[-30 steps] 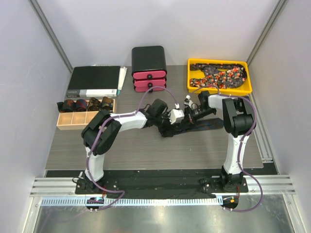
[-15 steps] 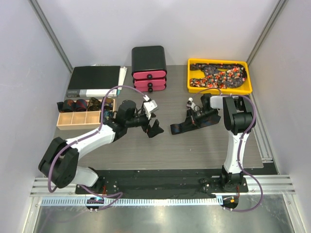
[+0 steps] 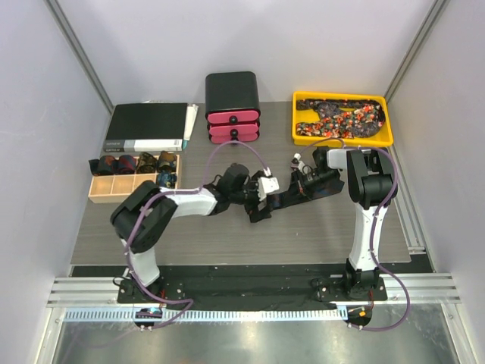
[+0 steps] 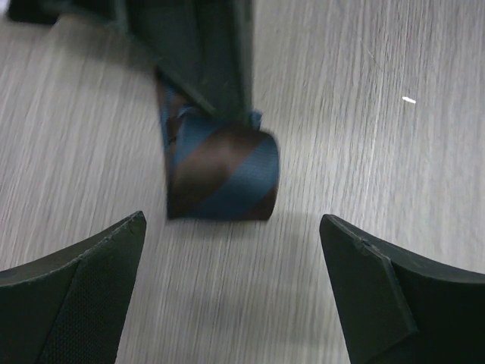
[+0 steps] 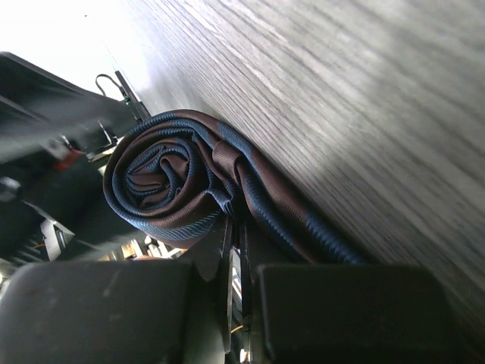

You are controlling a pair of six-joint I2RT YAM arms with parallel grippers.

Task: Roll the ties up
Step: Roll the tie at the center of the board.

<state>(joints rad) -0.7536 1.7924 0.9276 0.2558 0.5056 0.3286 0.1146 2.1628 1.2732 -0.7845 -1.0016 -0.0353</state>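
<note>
A blue-and-brown striped tie [image 3: 282,199] lies on the table between my two grippers. In the left wrist view its rolled end [image 4: 223,178] rests on the table just ahead of my open left gripper [image 4: 233,227], which touches nothing. In the top view the left gripper [image 3: 258,209] sits at the tie's left end. My right gripper [image 3: 305,185] is shut on the tie. In the right wrist view the fabric is pinched at the right gripper's [image 5: 244,254] tips, beside a loose coil [image 5: 163,182].
A yellow tray [image 3: 303,138] at the back right holds speckled ties. A black and pink drawer box [image 3: 233,106] stands at the back centre, next to a black binder [image 3: 148,127]. A wooden box [image 3: 114,187] at the left holds rolled ties.
My left arm pulled away to the left from the tie, then came back to its left end with jaws open. The right gripper has stayed on the tie.
</note>
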